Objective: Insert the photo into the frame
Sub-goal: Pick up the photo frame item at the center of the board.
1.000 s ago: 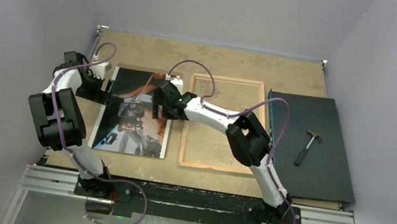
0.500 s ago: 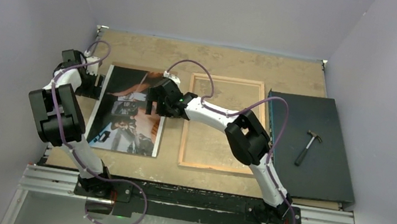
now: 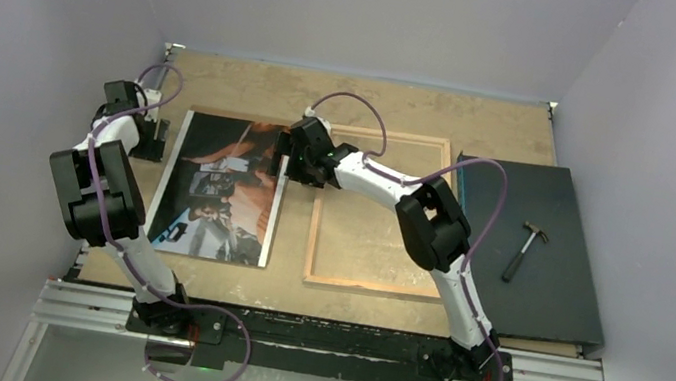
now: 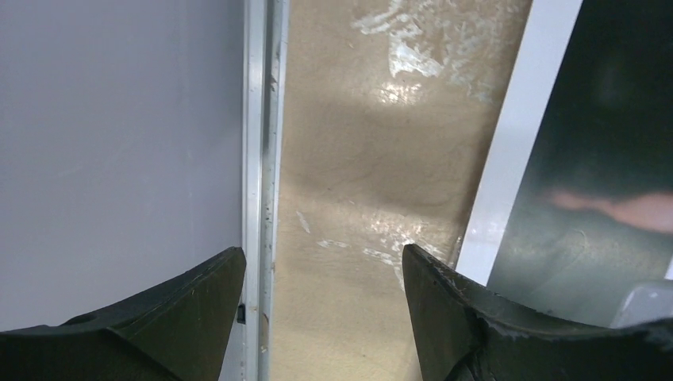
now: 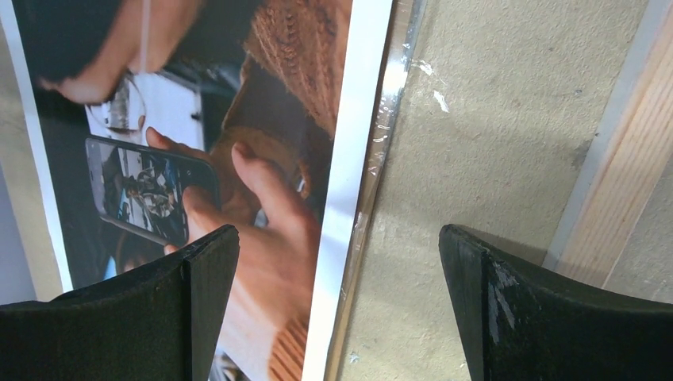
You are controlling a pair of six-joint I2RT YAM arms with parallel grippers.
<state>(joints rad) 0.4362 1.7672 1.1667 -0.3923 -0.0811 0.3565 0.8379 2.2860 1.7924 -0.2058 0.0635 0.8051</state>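
Observation:
The photo point(image 3: 217, 195) lies face up on the table, left of the frame point(image 3: 371, 283), which lies flat with its light wood side up. My left gripper point(image 3: 152, 136) hovers open just off the photo's left edge; in the left wrist view its jaws point(image 4: 324, 270) span bare table, with the photo's white border point(image 4: 508, 159) to the right. My right gripper point(image 3: 304, 163) is open at the photo's upper right corner. In the right wrist view it point(image 5: 339, 246) straddles the photo's right edge point(image 5: 349, 175), and the frame's wood rail point(image 5: 619, 175) runs along the right.
A dark mat point(image 3: 558, 284) with a hammer point(image 3: 522, 253) lies right of the frame. A clear sheet's edge point(image 5: 382, 151) shows under the photo's right side. The table's metal edge point(image 4: 262, 159) and the wall are close on the left.
The photo has slid a little to the left. My right gripper moved from over the photo to its upper right corner. My left gripper drew left off the photo and narrowed slightly.

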